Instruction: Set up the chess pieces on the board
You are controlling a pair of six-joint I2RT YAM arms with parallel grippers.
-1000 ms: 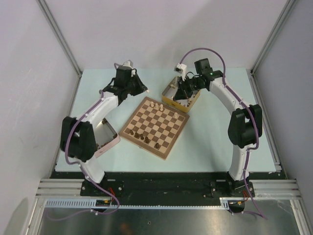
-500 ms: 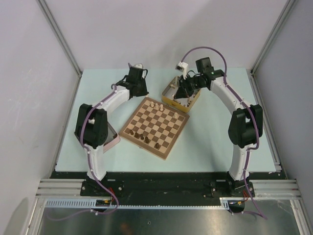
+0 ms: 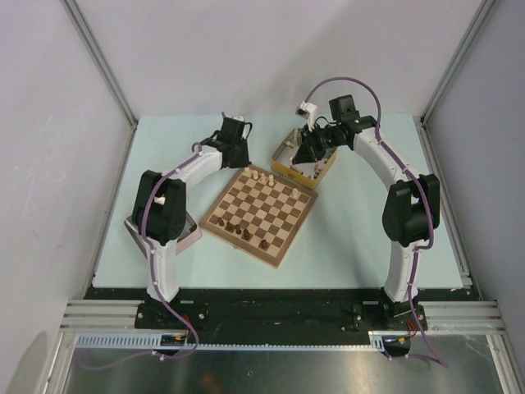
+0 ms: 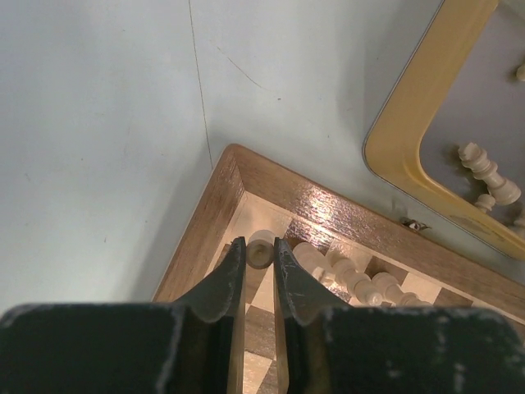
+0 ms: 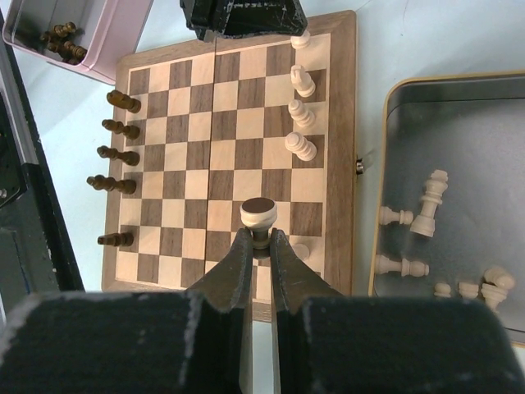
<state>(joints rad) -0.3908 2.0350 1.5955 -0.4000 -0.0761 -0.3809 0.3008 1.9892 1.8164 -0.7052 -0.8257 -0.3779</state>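
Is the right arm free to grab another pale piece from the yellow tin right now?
Probably not yet: the right gripper is shut on a pale piece. The yellow tin itself lies open, nothing covering its loose pieces.

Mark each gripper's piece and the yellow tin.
left-held pale piece [image 4: 261, 249], left wrist view, rounded top.
right-held pale piece [image 5: 257, 212], right wrist view, dark round end.
yellow tin [image 4: 406, 98], left wrist view, rim.

Bright even light, glare on board [image 4: 328, 199]
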